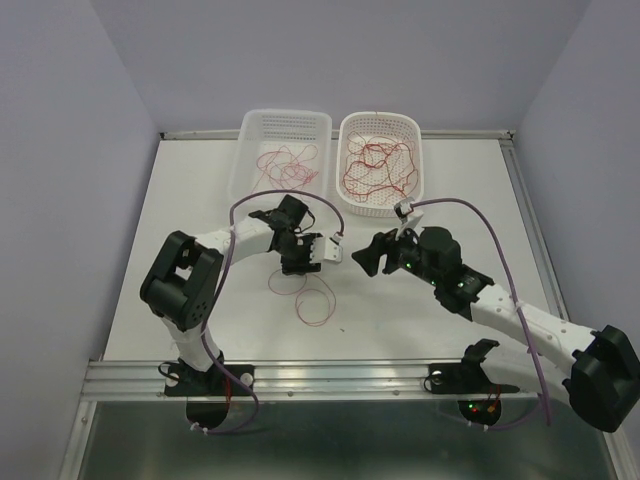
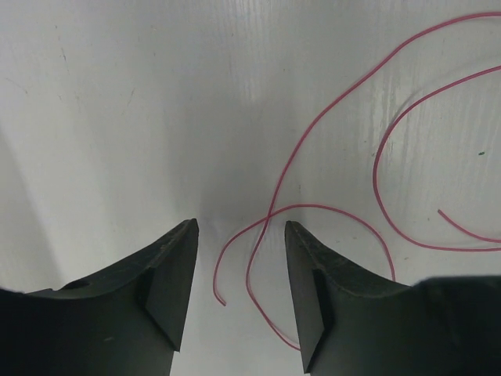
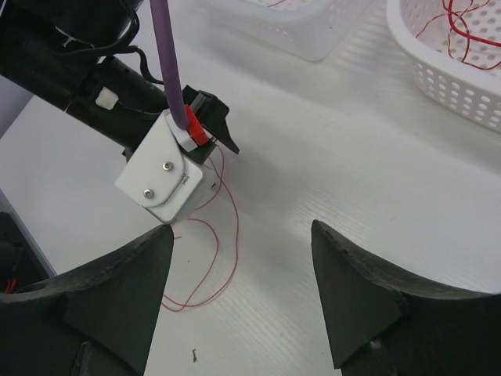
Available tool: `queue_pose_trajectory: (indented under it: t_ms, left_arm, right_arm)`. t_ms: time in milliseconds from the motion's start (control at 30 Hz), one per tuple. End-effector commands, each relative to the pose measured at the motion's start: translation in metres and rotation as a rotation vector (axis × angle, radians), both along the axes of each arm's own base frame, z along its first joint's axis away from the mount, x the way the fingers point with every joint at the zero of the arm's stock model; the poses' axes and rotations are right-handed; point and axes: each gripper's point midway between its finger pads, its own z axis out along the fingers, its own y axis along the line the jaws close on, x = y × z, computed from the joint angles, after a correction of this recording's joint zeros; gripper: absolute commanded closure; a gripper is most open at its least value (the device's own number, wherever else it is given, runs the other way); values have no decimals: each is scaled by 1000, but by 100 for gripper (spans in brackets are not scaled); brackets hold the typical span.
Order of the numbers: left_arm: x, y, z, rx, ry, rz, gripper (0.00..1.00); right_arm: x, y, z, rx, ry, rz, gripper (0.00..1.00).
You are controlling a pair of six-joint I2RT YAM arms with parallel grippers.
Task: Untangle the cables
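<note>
Overhead view of a white counter (image 1: 200, 190) with two robot arms bolted side by side at its near edge, plus a close view from each wrist. Nearest the arm bases, a loose red cable (image 1: 315, 300) lies on the counter near its middle in a few hair-thin open loops, with a smaller curl just to the left. At the far end of those loops the left end effector (image 1: 297, 268) points down at the counter, its arm reaching in from a raised elbow on the left. Seen from its own wrist, the left end effector (image 2: 241, 227) is released: its two dark fingers (image 2: 164, 282) stand apart, and strands of the loose red cable (image 2: 268, 215) cross on the counter in the gap between them, while longer arcs sweep away to the upper right. Whether the fingertips touch the counter cannot be told. Beside it, a little apart, the right end effector (image 1: 362, 260) faces left toward the left wrist. Its own view shows the right end effector (image 3: 243, 290) released too, jaws wide with nothing between them. Past them sits the white camera box (image 3: 168, 180) on the left wrist, with the loose red cable (image 3: 235, 227) trailing on the counter beneath it. At the far edge two white perforated baskets stand side by side. The rectangular left basket (image 1: 285, 113) holds a few loosely looped red cables (image 1: 285, 165), and the rounder right basket (image 1: 420, 165) holds a denser red tangle (image 1: 378, 165)
</note>
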Motion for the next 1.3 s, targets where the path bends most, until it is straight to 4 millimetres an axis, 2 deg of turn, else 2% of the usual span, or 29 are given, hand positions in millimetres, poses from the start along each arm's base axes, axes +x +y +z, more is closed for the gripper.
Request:
queue_pose_trajectory:
  t_ms: [0, 133, 200, 300, 367, 400, 433, 567, 733, 800, 900, 933, 1000, 1200, 1267]
  left_arm:
    - [-3, -6, 7, -17, 10, -27, 46]
    - [-6, -4, -5, 9, 36, -25, 54]
    - [-8, -4, -7, 11, 43, -27, 63]
    - [-12, -2, -10, 20, 52, -31, 70]
    - [-16, -2, -11, 26, 52, -35, 82]
    - [-16, -2, -9, 30, 48, -33, 96]
    - [-15, -3, -3, 20, 35, -29, 100]
    - [-8, -5, 23, -18, -35, -7, 100]
    - [8, -9, 77, -105, -166, 76, 100]
    - [15, -11, 96, -140, -221, 102, 100]
    - [24, -12, 131, -206, -301, 161, 100]
    - [29, -11, 149, -231, -341, 190, 100]
    - [34, -10, 168, -261, -382, 222, 100]
    - [54, 2, 259, -403, -588, 392, 100]
    - [54, 10, 301, -482, -677, 442, 100]
  right_arm:
    - [0, 3, 7, 32, -34, 0, 24]
    - [-1, 1, 9, 38, -40, -4, 24]
    - [-2, 0, 13, 47, -49, -5, 24]
    - [-3, -2, 14, 51, -53, -10, 24]
    - [-4, -1, 15, 54, -54, -9, 24]
    - [-4, -1, 15, 53, -55, -10, 24]
    - [-3, -2, 14, 51, -54, -13, 24]
    - [-2, -2, 14, 52, -54, -18, 25]
    - [-4, -11, 21, 74, -78, -56, 25]
    - [-4, -19, 33, 104, -109, -92, 27]
    - [-4, -31, 40, 125, -135, -142, 28]
    - [-4, -33, 40, 129, -140, -156, 27]
    - [-5, -37, 43, 142, -151, -166, 27]
    - [-5, -40, 46, 151, -162, -183, 27]
    - [-4, -39, 44, 151, -158, -185, 27]
